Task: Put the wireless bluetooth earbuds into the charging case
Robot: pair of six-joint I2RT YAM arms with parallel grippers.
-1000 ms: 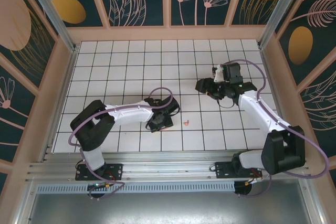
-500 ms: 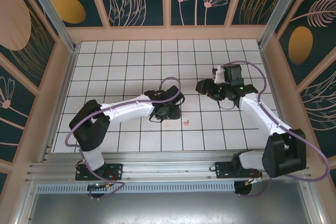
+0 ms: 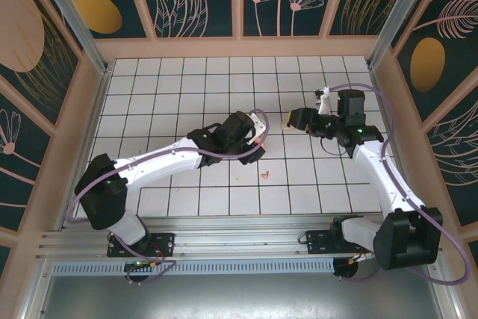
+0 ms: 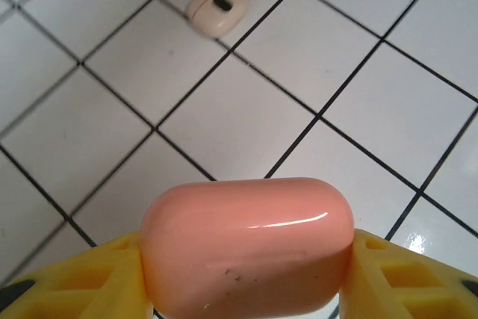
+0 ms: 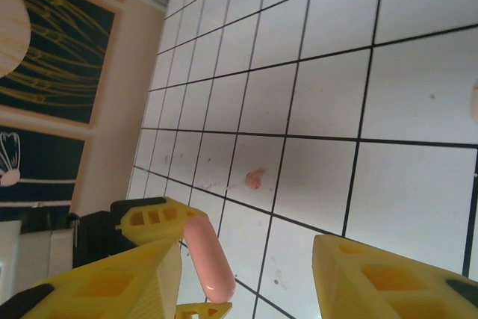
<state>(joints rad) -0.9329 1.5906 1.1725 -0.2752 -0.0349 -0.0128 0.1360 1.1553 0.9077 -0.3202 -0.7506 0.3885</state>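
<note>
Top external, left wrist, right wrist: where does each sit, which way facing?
Top external: high behind the bases, looking down on the white tiled table; left arm and right arm show.
Left wrist: looks down at tiles; left yellow fingers clamp a glossy pink rounded plastic case.
Right wrist: looks low across the table toward a patterned wall; right yellow fingers stand apart.
Shared: tiny coral plastic earbud, in top external and right wrist.

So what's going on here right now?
The left gripper is clamped on a coral-pink charging case, which looks closed. The right gripper faces it, jaws apart and empty. A coral earbud and a pale rounded case lie loose on the tiled table, not yet picked up.
</note>
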